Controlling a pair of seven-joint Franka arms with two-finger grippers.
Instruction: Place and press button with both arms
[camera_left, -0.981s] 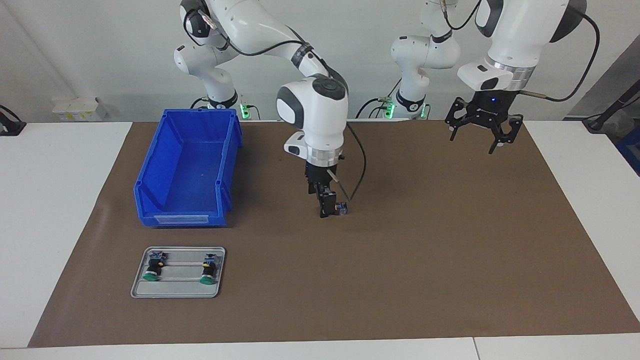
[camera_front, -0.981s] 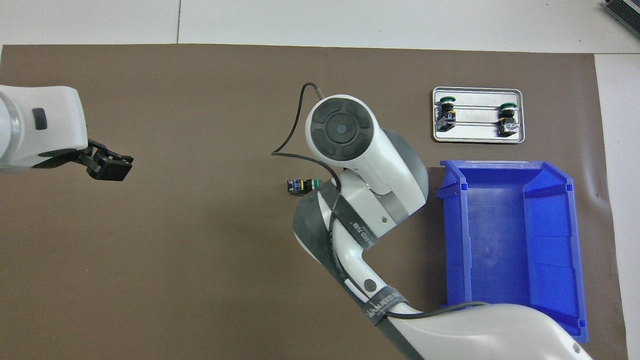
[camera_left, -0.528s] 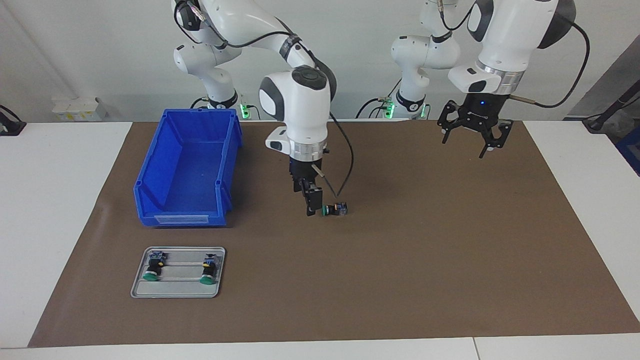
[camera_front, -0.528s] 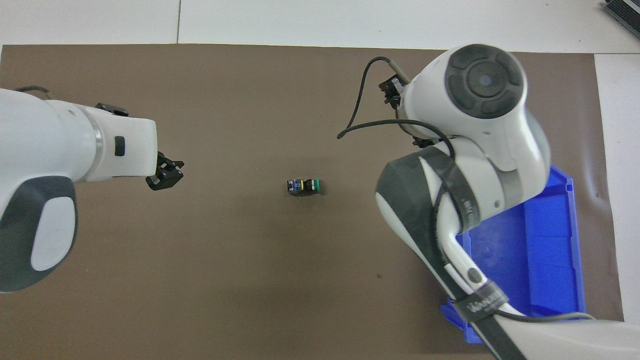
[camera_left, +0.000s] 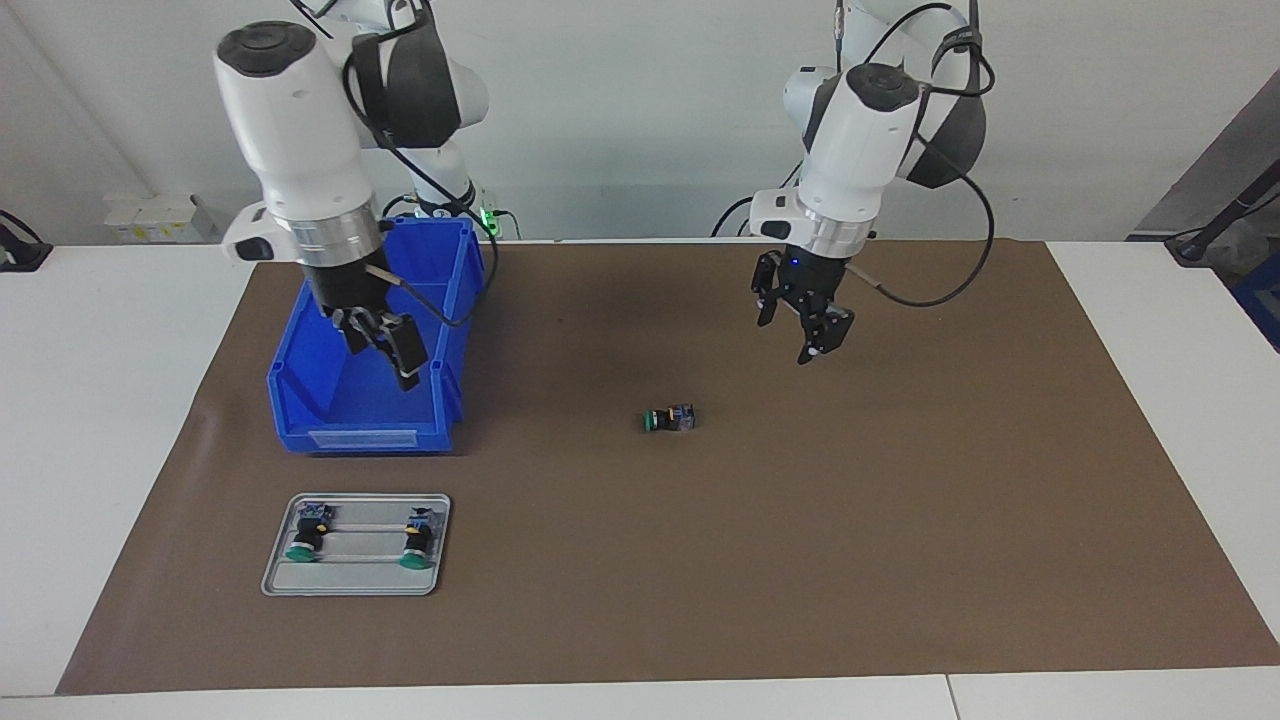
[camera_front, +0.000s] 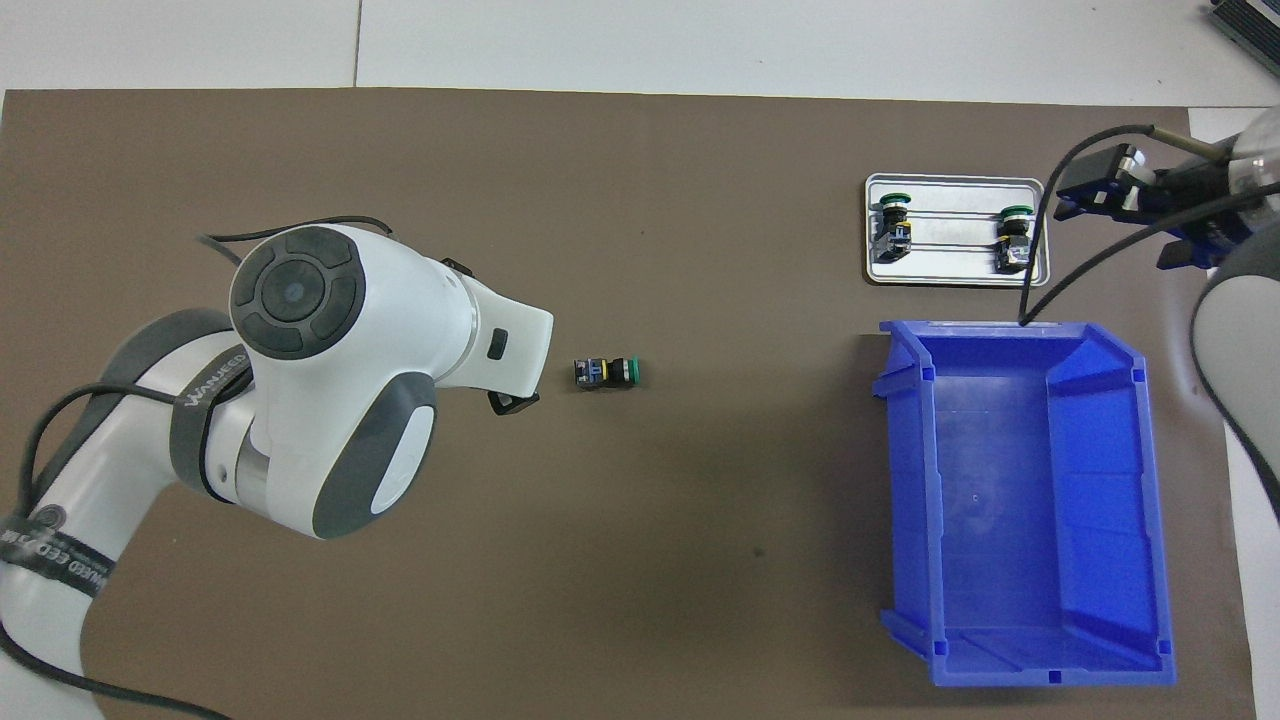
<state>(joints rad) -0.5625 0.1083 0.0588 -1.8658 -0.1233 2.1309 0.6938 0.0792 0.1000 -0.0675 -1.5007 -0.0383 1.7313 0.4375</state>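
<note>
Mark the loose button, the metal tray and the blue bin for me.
button (camera_left: 668, 418), facing view, on its black body.
metal tray (camera_left: 352, 584), facing view, on its rim farthest from the robots.
blue bin (camera_front: 1085, 605), overhead view, on its sloped inner wall.

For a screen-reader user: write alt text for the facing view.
A green-capped button lies alone mid-mat. The left gripper hangs above the mat; the right gripper hangs over a blue bin.

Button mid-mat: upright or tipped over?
Tipped over. The button lies on its side on the brown mat, green cap toward the blue bin, blue-and-yellow base end toward the left arm's end.
</note>
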